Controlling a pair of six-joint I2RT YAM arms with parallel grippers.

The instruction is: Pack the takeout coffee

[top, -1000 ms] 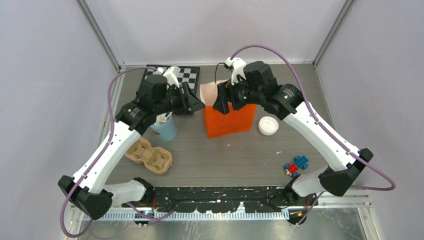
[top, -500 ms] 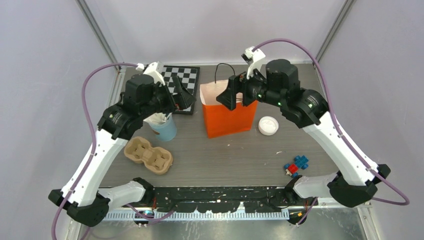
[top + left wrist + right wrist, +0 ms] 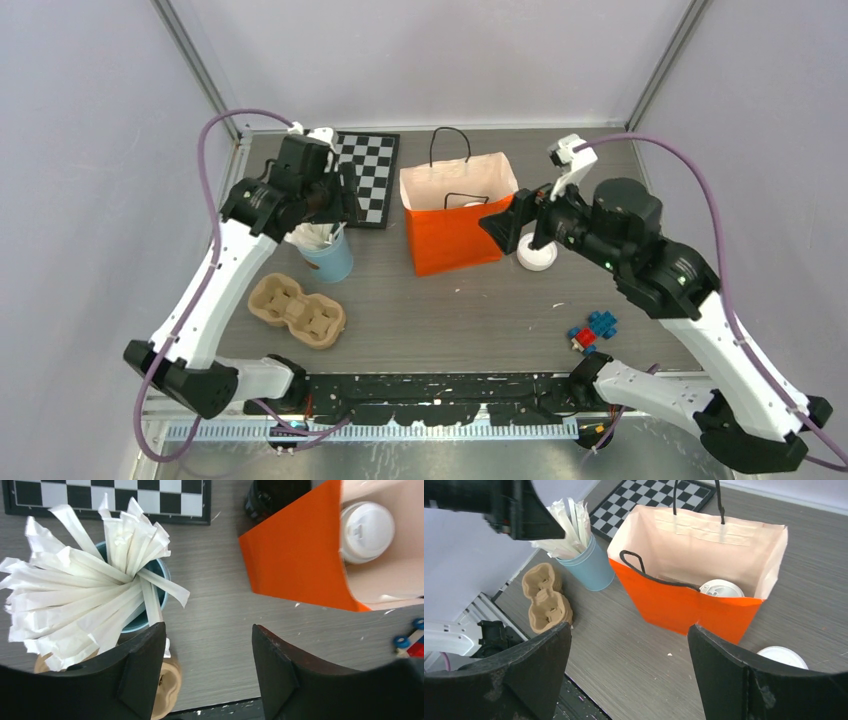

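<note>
Here, the gray table (image 3: 470, 310) sits between pale walls (image 3: 90, 150). A coffee cup (image 3: 721, 588) with a white lid stands inside the orange bag (image 3: 455, 245). Open table lies in front of the bag. The left hand (image 3: 207, 630) is partly open and the right hand (image 3: 629, 627) is spread wide.

Of the coffee cup (image 3: 721, 587) inside the orange bag (image 3: 684, 610) I can see only its white top; the bag's walls hide its body. From above, my right hand (image 3: 505, 228) partly covers the loose white lid (image 3: 537, 258) toward the right edge of the tabletop (image 3: 450, 310). In the left wrist view, the cardboard carrier (image 3: 170, 690) sits mostly behind a finger (image 3: 140, 675) of the left hand (image 3: 207, 627).
</note>
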